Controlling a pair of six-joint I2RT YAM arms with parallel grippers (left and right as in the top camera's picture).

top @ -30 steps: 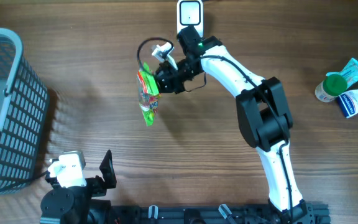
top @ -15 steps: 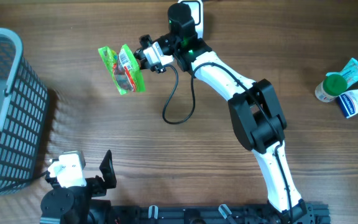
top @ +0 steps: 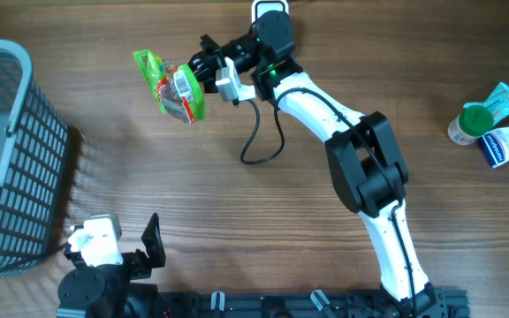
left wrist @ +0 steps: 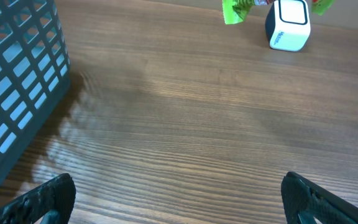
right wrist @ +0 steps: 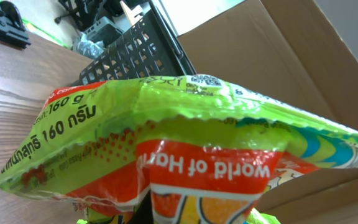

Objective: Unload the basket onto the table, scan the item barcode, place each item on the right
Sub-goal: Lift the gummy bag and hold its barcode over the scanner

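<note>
A green and orange snack bag hangs above the table at the back, its white barcode label facing up. My right gripper is shut on the bag's right end. In the right wrist view the bag fills the frame and hides the fingers. A white barcode scanner stands at the back edge, behind the right wrist; it also shows in the left wrist view as the scanner. My left gripper is held well above the table at the front left, open, with bare table between its fingertips.
A dark plastic basket stands at the left edge, seen close as the basket in the left wrist view. A black cable loops below the right wrist. A green-capped container and blue packets lie at the far right.
The right arm has swung the bag from the table's middle up and left toward the back, turning the barcode label upward. The left arm has not moved.
</note>
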